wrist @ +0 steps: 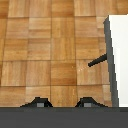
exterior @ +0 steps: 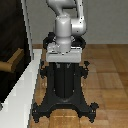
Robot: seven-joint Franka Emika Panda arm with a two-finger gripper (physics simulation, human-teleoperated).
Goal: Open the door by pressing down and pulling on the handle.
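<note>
Wood parquet floor (wrist: 45, 45), dark door (exterior: 11, 37) in white frame (exterior: 27, 70), tan handle (exterior: 11, 62), gripper (wrist: 62, 102) spread, no writing legible.

A wooden parquet floor (exterior: 107, 75) carries the black robot pedestal (exterior: 65, 95) and the white door frame (exterior: 22, 95).

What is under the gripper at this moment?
Under the gripper the wrist view shows only bare wooden floor. The handle sticks out from the door, off to the side, not beneath. The exterior view hides the fingertips.
</note>
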